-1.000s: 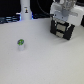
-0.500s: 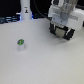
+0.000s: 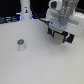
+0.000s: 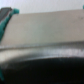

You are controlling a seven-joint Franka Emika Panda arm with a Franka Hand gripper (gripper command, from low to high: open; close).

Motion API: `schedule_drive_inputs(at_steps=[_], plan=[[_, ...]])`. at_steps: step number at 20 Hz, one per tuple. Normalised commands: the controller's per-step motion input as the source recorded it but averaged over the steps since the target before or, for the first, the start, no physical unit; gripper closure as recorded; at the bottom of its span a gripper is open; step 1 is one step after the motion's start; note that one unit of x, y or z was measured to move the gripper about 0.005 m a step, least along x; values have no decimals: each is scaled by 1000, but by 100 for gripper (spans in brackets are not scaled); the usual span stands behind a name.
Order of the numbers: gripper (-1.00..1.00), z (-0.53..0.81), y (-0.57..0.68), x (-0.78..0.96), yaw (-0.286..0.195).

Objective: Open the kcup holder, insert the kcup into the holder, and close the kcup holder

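White table (image 3: 35, 67) all around, and the kcup (image 3: 20, 44) sits alone on it, green top up, toward the exterior view's left. Well apart on the right, the pincer (image 3: 61, 37) hangs above the table, dark fingers slightly apart, nothing between them. Wrist view is a grey blur.

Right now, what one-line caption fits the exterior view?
White robot arm's gripper over the table; small green-topped kcup sits apart on the white table.
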Motion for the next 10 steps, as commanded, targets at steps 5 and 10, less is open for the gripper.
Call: schedule_drive_inputs(at_steps=[5,10], plan=[[100,193,-362,904,-68],[100,245,-252,790,-70]])
